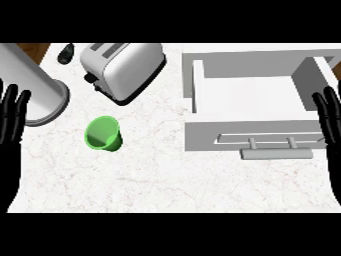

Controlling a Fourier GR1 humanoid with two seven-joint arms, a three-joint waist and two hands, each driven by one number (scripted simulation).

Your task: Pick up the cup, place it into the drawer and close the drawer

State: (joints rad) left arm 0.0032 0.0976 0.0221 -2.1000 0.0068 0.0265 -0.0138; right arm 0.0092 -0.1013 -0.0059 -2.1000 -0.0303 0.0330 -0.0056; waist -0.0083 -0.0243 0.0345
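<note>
**On the Surface: Cup Left of the Open Drawer, Both Hands Idle**

Left of the drawer [256, 107], the green cup [103, 133] stands free on the white marbled surface [165, 185], mouth upward and leaning slightly, well apart from the drawer front. The drawer is pulled out; its white interior is exposed, and its grey bar handle [276, 153] faces the lower edge of the view. Between the cup and the drawer's far corner, a silver toaster [121, 67] sits at an angle. Farther left of the cup stands a grey cylindrical container [21, 82].

The left robot hand [2, 130] rests at the left edge, fingers straight and spread, holding nothing. The right robot hand [339, 132] rests at the right edge, just beside the drawer, likewise spread and unloaded.
</note>
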